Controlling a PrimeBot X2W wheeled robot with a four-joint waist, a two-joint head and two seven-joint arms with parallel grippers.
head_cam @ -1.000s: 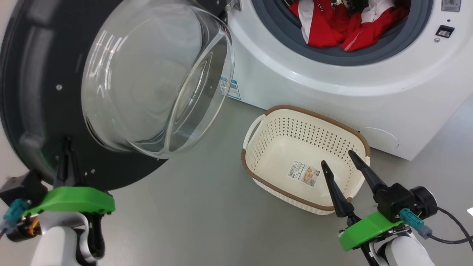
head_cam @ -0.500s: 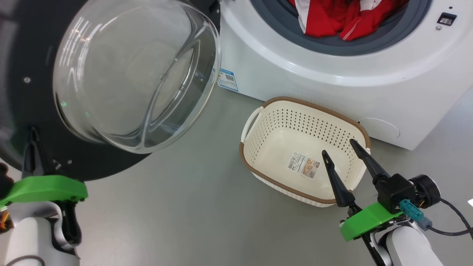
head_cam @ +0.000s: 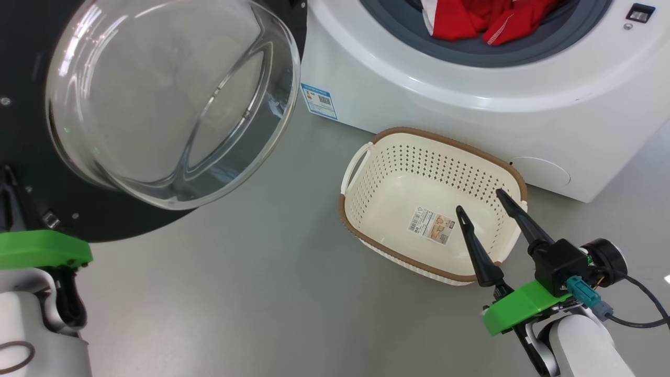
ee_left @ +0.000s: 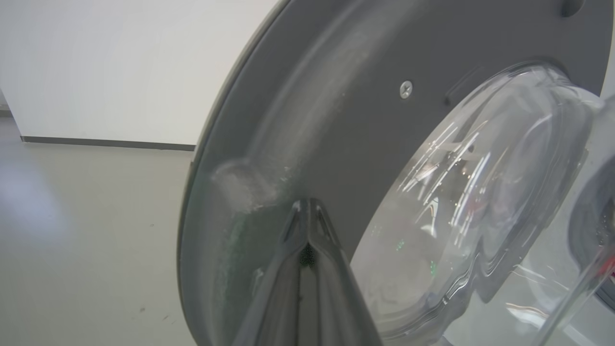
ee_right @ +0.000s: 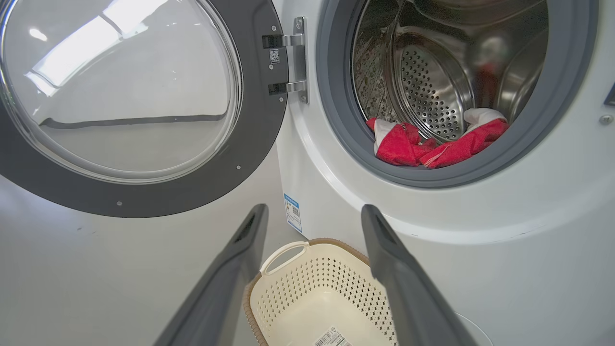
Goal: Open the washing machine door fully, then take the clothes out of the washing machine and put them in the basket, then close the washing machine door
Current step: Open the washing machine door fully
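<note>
Red clothes [ee_right: 401, 146] are found ahead of and above the spread right hand [ee_right: 313, 207] (the nearer); the left hand [ee_left: 307, 207] is pressed together.

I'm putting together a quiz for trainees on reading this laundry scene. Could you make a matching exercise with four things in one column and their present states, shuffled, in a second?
Things
1. washing machine door
2. clothes
3. basket
4. right hand

States
A. lying at the front of the drum
B. open, holding nothing
C. swung wide on its hinge
D. standing on the floor, with just a paper label inside

Pairs: 1-C, 2-A, 3-D, 4-B
</note>
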